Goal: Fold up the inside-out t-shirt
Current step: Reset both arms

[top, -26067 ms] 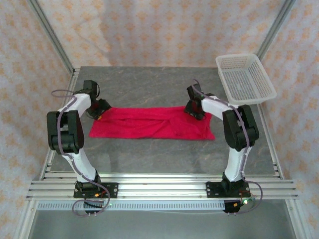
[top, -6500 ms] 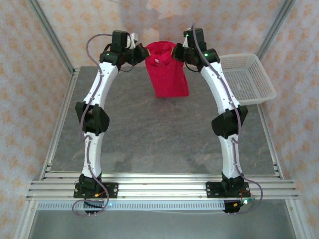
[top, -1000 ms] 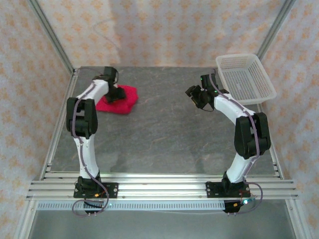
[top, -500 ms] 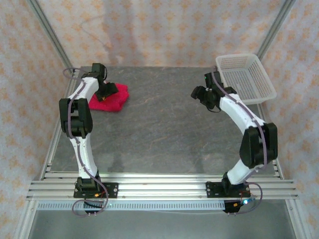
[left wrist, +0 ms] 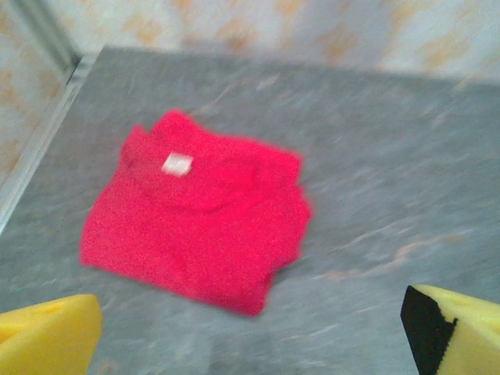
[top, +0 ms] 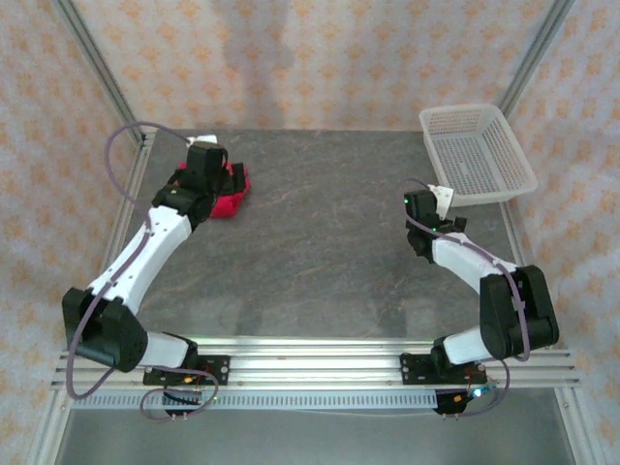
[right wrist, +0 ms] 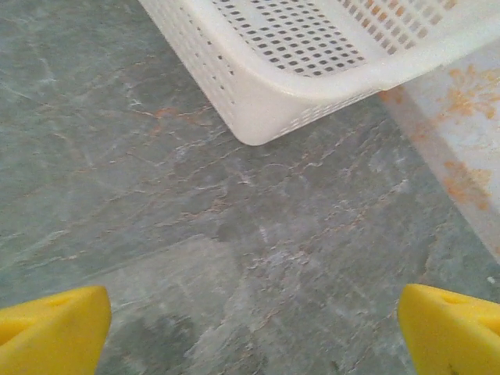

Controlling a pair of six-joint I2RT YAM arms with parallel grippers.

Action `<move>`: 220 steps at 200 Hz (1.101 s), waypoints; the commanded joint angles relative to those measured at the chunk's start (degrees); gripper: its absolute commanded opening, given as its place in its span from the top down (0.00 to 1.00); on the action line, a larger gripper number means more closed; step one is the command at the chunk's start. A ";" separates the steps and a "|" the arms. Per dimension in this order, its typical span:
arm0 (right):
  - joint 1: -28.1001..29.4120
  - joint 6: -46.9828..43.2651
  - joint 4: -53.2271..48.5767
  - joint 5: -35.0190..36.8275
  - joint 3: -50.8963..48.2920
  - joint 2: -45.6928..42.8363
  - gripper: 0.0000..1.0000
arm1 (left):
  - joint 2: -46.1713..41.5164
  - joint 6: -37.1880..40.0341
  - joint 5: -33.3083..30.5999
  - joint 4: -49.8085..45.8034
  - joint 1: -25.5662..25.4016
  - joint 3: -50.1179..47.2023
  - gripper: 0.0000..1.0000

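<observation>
The inside-out t-shirt (left wrist: 195,211) is a crimson folded bundle lying flat on the grey table, with its small white tag (left wrist: 177,164) facing up. In the top view the t-shirt (top: 233,184) lies at the far left, partly hidden behind my left gripper (top: 205,172). My left gripper (left wrist: 250,344) hangs above and just near of the cloth, open, its yellow pads wide apart and empty. Over bare table at the right, my right gripper (top: 427,207) is open as well. In its own view the right gripper (right wrist: 254,336) holds nothing.
A white mesh basket (top: 477,153) stands at the far right corner, and its near corner (right wrist: 258,129) lies just ahead of my right gripper. Metal frame posts and patterned walls close in the table's left, right and far sides.
The left gripper has pulled back off the folded shirt and opened wide. The right arm has moved up and to the right, its jaws opening too.
</observation>
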 commanded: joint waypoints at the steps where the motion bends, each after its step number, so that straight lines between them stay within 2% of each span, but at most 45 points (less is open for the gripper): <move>1: -0.30 -5.40 13.85 6.11 -2.96 1.92 0.05 | 1.72 6.75 -5.71 5.52 0.01 -6.14 0.00; 27: -0.46 -6.38 21.47 5.10 -6.05 4.11 0.05 | -0.28 9.91 -8.60 14.73 0.06 -14.75 0.00; 42: -0.78 -6.63 23.02 3.81 -6.62 4.08 0.04 | -2.39 12.11 -10.69 24.69 0.07 -22.12 0.00; 60: -1.70 -7.13 30.21 2.30 -9.25 3.46 0.03 | -4.58 12.89 -12.45 35.49 0.29 -30.06 0.00; 91: -4.65 -7.43 41.07 -2.36 -13.90 3.24 0.02 | -5.59 11.48 -9.36 50.93 3.15 -40.02 0.00; 103: -5.48 -7.93 48.00 -4.61 -16.49 5.00 0.01 | -4.27 9.60 -8.19 55.80 5.37 -42.46 0.00; 108: -5.49 -7.91 47.57 -4.84 -16.43 4.89 0.01 | -3.58 9.12 -7.51 57.40 6.55 -42.98 0.00; 118: -5.65 -7.16 44.73 -5.49 -15.96 3.92 0.00 | -3.52 8.64 -7.57 58.05 7.39 -43.09 0.00; 134: -5.65 -7.97 49.29 -6.32 -17.89 4.28 0.00 | -1.39 7.45 -3.74 63.87 9.23 -44.94 0.00; 149: -5.83 -7.75 50.62 -7.16 -19.36 3.45 0.00 | 3.30 7.52 -3.44 68.91 9.30 -45.52 0.00; 188: -5.83 -8.44 61.98 -10.91 -25.67 4.62 0.01 | 5.18 8.23 -1.86 68.35 9.30 -44.34 0.00; 202: -5.60 -10.68 73.04 -10.27 -26.70 10.21 0.01 | 5.35 8.69 -1.11 68.56 9.23 -44.27 0.00; 220: -5.57 -9.02 61.87 -10.72 -24.90 5.57 0.01 | 5.38 8.77 -1.02 68.54 9.22 -44.26 0.00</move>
